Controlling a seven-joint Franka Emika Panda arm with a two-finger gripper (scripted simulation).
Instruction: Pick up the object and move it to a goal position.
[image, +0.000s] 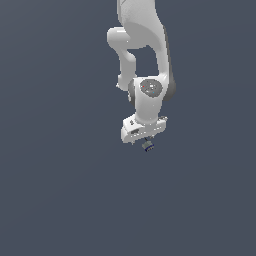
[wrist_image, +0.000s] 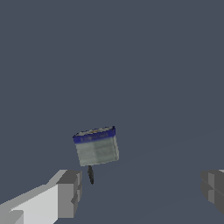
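You see the white arm (image: 142, 60) coming down from the top of the exterior view, with the gripper (image: 146, 141) at its lower end. The object (image: 147, 145), small and dark, lies just under the gripper there, on the plain grey floor (image: 60, 190). In the wrist view the object (wrist_image: 96, 146) shows a blue band above a pale grey-green face. It lies beyond the two fingers (wrist_image: 69, 192), which stand wide apart and do not touch it, so the gripper is released.
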